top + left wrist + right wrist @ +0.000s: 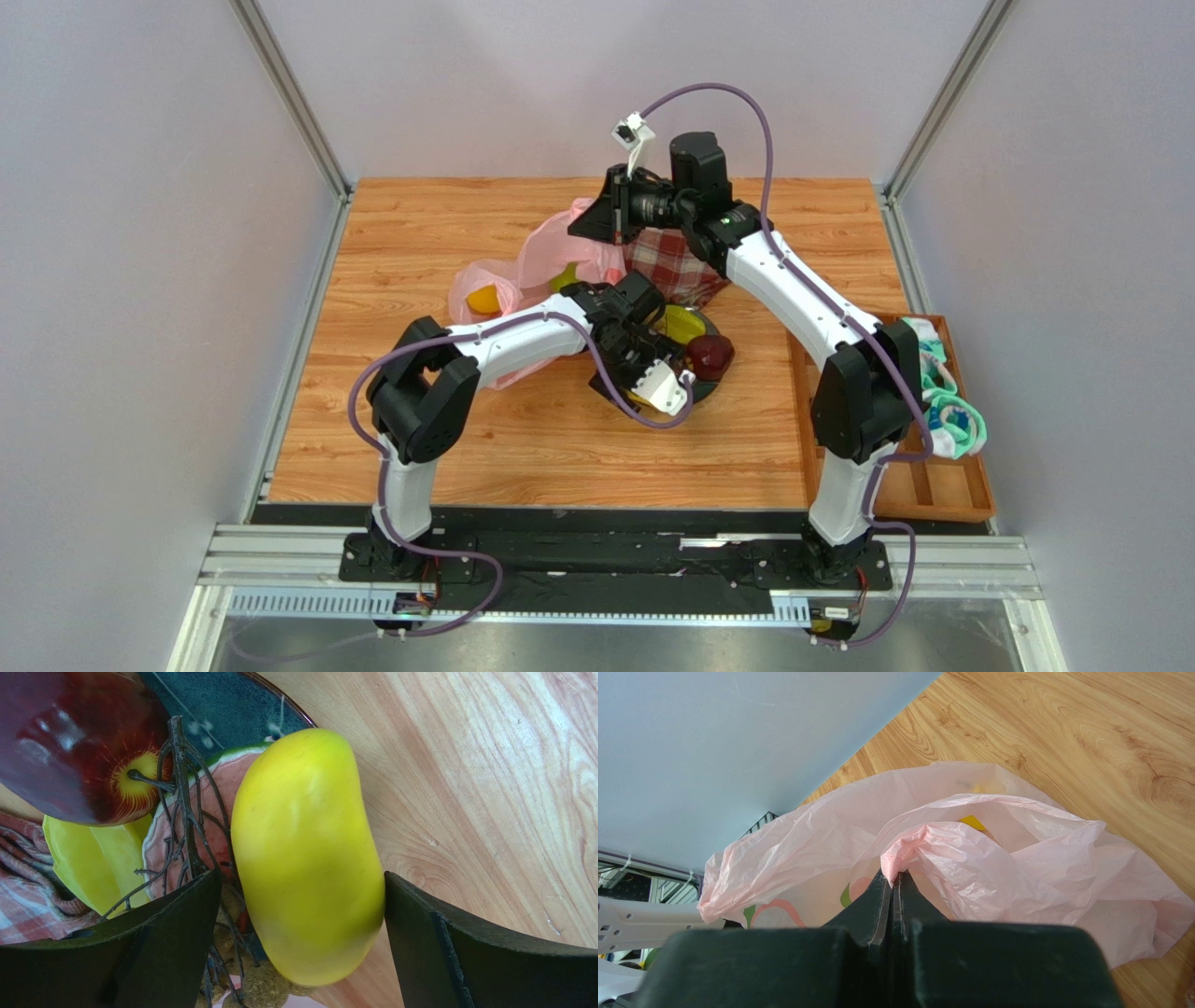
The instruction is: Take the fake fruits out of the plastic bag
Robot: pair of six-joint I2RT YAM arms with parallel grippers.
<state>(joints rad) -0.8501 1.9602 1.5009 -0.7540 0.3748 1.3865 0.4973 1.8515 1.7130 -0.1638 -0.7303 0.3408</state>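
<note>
Between the spread black fingers of our left gripper (298, 945) lies the elongated glossy yellow plastic fruit (306, 855), its long axis running straight out from the palm, over the rim of the dark plate (224, 710). We judge this arm is the nearer one. Our right gripper (896, 882) pinches a fold of the thin pink plastic bag (1018, 875) above the table; something yellow shows through it.

Overhead view looks down from behind both arms; left wrist camera sits tight over the plate (231, 703), right wrist hugs the pink bag (1032, 875), both seen from above.
</note>
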